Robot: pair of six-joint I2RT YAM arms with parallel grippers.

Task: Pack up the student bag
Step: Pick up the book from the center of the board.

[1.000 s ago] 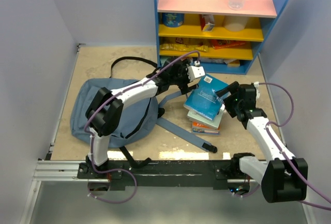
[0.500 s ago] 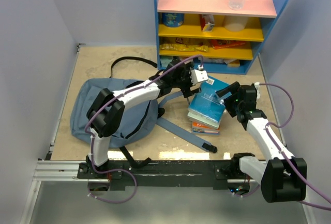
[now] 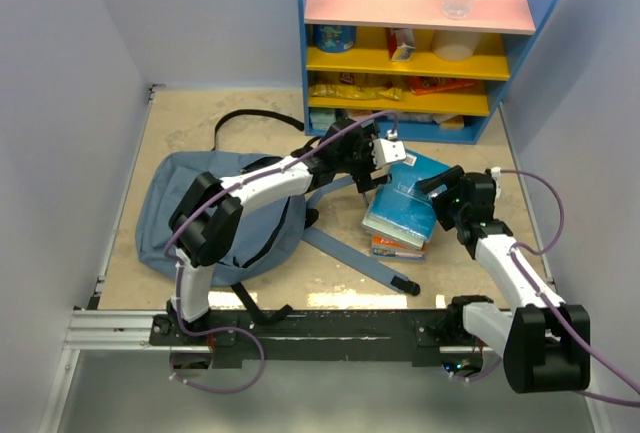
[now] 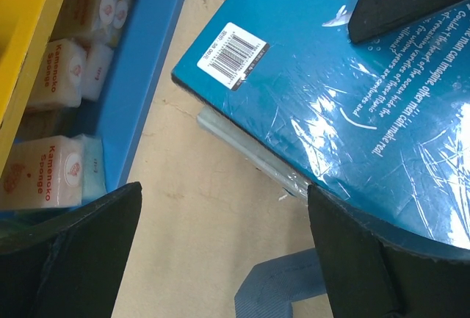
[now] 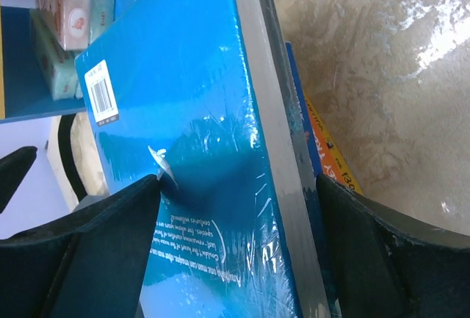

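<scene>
**Get a firm hold on the top book first**

I am working at the pile of books, just to the right of the student bag (image 3: 190,218). The bag lies flat on the left side of the surface (image 3: 190,133), partly under my left arm. One shoulder strap (image 3: 360,258) runs out to the foot of the pile. From above I see no open mouth on the bag.

The teal book (image 3: 402,205) is on top, with a grey book (image 4: 242,149) and an orange book (image 3: 385,247) under it. The right gripper (image 5: 237,182) has one finger on each side of the teal book's edge. One lies on the shiny cover and the other sits down by the pages. They are still open and do not pinch it yet. The left gripper (image 4: 224,215) hangs just over the corner with the barcode. Its fingers are spread wide and hold nothing.

To do this well, I think I should push the right fingers far onto the book before I squeeze. The plastic wrap looks slippery. I should squeeze slowly and lift only the top book, so the pile does not slide. The left fingers could steady the barcode corner. The blue shelf (image 3: 301,43) is just beside that corner, so I should lift up and go left, away from it and above the strap.
</scene>
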